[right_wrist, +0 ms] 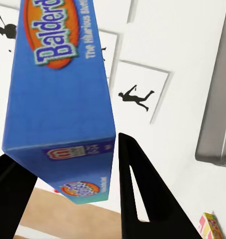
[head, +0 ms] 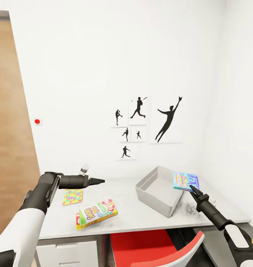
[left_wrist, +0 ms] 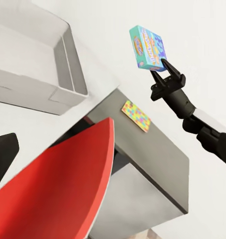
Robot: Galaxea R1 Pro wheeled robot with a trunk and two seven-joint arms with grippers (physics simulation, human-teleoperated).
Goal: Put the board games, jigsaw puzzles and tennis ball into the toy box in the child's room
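Jaws of the right gripper (head: pixel 193 190) pinch the blue game (head: pixel 185 181) at right above the toy box (head: pixel 156 202); left gripper (head: pixel 100 181), empty, looks closed, with puzzle (head: pixel 72 196) and Skip-Bo (head: pixel 97 214) lower left.

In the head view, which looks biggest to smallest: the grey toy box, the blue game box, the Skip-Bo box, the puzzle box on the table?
1. toy box
2. Skip-Bo box
3. and 4. blue game box, held aloft by the right gripper, and puzzle box: too alike to rank.
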